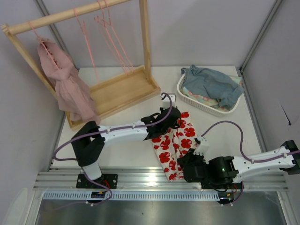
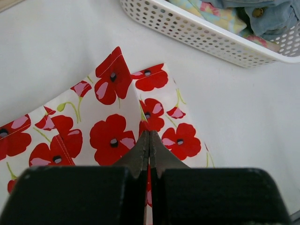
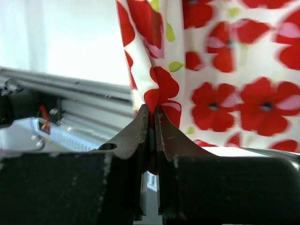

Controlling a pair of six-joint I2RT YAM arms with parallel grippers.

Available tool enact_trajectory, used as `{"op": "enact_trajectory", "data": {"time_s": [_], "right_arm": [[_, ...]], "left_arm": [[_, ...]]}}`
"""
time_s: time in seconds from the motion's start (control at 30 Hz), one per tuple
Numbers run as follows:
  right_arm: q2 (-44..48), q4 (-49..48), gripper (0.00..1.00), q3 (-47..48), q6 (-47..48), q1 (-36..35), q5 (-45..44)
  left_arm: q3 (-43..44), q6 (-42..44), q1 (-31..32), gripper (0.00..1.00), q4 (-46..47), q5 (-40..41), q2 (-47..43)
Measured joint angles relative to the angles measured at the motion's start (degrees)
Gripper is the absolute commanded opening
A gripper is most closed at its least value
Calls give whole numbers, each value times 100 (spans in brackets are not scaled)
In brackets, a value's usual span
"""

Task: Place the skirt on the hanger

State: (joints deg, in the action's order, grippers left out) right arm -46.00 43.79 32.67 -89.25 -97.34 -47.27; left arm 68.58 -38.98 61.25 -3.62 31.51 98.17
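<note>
Left tool (image 2: pixel 149 137): fingers pressed together, no gap, pinching a raised fold at the far end of the skirt (image 2: pixel 108 135); a red strip of cloth shows between the pads. Right tool (image 3: pixel 151 111): also closed tight, gripping a gathered fold at the skirt's near end, just beside the aluminium rail (image 1: pixel 159 179). My left arm runs low from its base at the near left and stretches right across the worktop (image 1: pixel 229 136), wrist over the skirt's far edge. My right arm is folded, with the elbow out at the right edge, the forearm coming back left and the wrist low at the front. The skirt is thin white woven cloth with big red poppies, dark centres and green stems; it is held up off the worktop in a creased strip between the two tools. Far right is a white perforated plastic basket (image 1: pixel 202 107) holding blue-grey denim (image 1: pixel 213 84). Far left is a light wooden rack (image 1: pixel 75 14); thin pink wire hanger (image 1: pixel 85 35) on its rail among others alike, plus a dusty-pink garment (image 1: pixel 68 89).
</note>
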Motion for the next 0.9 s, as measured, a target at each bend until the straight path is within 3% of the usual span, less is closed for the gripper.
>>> {"op": "enact_trajectory", "data": {"time_s": [0.2,0.5,0.6,0.63,0.67,0.7,0.73,0.77,0.8,0.9], "right_arm": [[280,1416,0,2,-1084,-50,-181],[621,2750,1,33,-2028,-72,-365],[621,2962,13,37,-2164,-39,-389],[621,3003,35,35,-2194,-7,-389],[621,3032,45,37,-2229,15,-391],[623,3058,63,39,-2256,48,-367],[623,3086,69,46,-2304,63,-334],[629,3115,75,59,-2295,83,-321],[634,3143,83,90,-2273,105,-295],[636,3195,92,317,-2166,144,-289]], "left_arm": [[586,-17,37,0,13,-127,656],[1486,-153,50,0,59,-376,1532],[1709,-170,52,0,96,-481,1810],[1788,-177,52,9,101,-522,1904],[1853,-168,52,20,109,-570,1989],[1897,-166,50,31,149,-608,2059],[1921,-151,44,70,192,-636,2111],[1926,-122,33,90,219,-667,2124],[1923,-136,17,99,221,-686,2131],[1690,-131,-76,100,382,-866,1963]]}}
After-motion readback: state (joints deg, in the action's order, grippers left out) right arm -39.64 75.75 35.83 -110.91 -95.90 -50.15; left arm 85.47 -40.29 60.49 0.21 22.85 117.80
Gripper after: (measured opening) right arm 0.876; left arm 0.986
